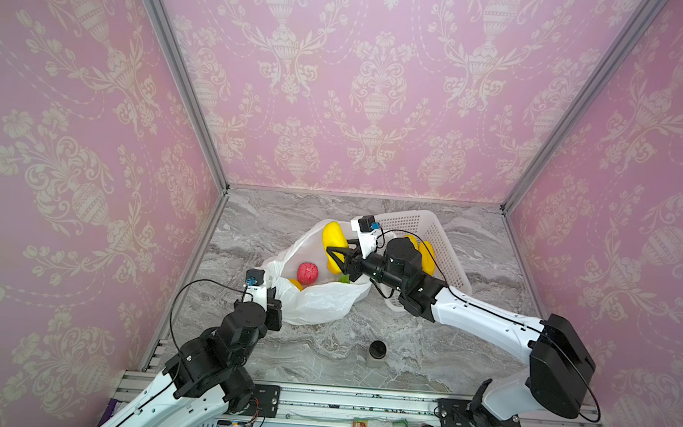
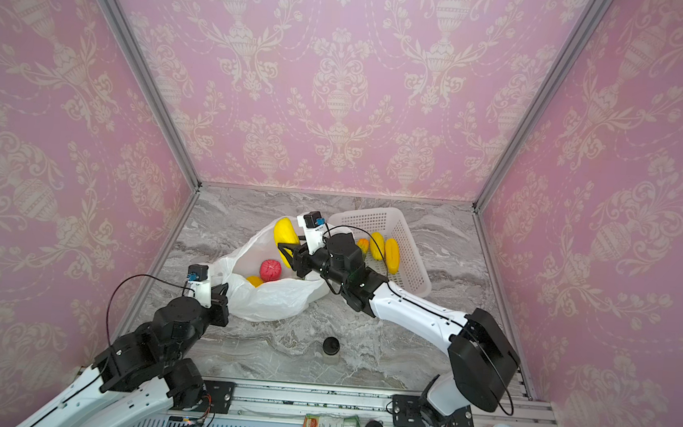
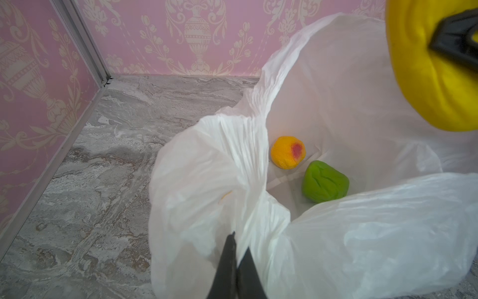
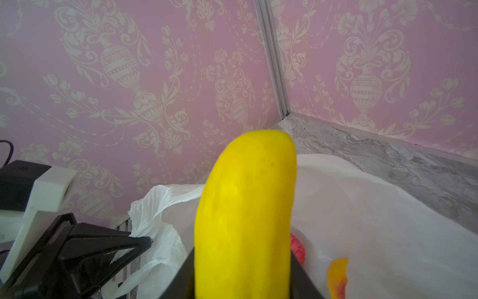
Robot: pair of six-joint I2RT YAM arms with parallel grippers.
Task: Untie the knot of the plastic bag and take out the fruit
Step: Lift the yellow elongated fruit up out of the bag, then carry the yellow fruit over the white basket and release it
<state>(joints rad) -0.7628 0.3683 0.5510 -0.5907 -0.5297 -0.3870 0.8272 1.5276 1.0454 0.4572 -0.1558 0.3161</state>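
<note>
Fruit half unpacked

Left gripper (image 3: 238,246) pinches the plastic bag's (image 1: 316,300) rim; its knot looks undone. A pink-red fruit (image 2: 271,269), a peach (image 3: 288,152) and a green fruit (image 3: 324,182) remain inside. Right gripper (image 1: 334,260) clamps a long yellow fruit (image 1: 335,235) above the bag. Beyond, more fruit (image 2: 391,255) sits in the white basket (image 2: 372,219).

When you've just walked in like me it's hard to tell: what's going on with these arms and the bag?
The plastic bag lies untied and open. The left gripper is shut on its rim, keeping the mouth wide, while the right gripper holds a long yellow fruit over the bag. A red fruit, a green one and an orange one sit inside; other yellow pieces already lie in the white basket.
</note>
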